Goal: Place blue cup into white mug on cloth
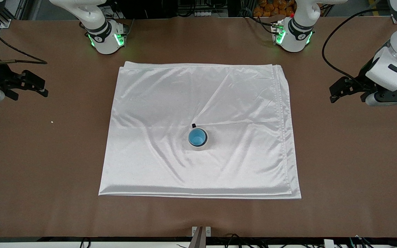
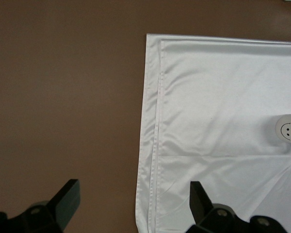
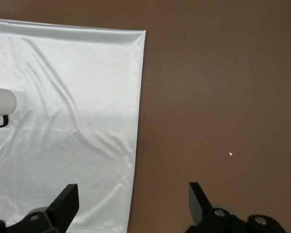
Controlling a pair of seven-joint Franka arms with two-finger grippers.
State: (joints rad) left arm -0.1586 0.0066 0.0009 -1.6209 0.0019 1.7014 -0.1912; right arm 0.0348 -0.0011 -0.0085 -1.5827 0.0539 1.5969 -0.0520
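The white mug (image 1: 198, 147) stands upright on the white cloth (image 1: 198, 96), a little nearer the front camera than the cloth's middle. Its dark handle points toward the robots' bases. The blue cup (image 1: 197, 137) sits inside the mug. My left gripper (image 1: 334, 93) hangs open and empty beside the cloth at the left arm's end of the table. My right gripper (image 1: 41, 86) is open and empty at the right arm's end. The left wrist view shows its gripper (image 2: 134, 194) over the cloth's edge, with the mug (image 2: 286, 128) farther off. The right gripper (image 3: 133, 194) also straddles a cloth edge.
Brown table (image 1: 339, 155) surrounds the cloth. Both arm bases (image 1: 107, 38) (image 1: 293, 34) stand along the table's edge farthest from the front camera. A black cable (image 1: 326, 58) loops near the left arm. A tiny white speck (image 1: 51, 121) lies toward the right arm's end.
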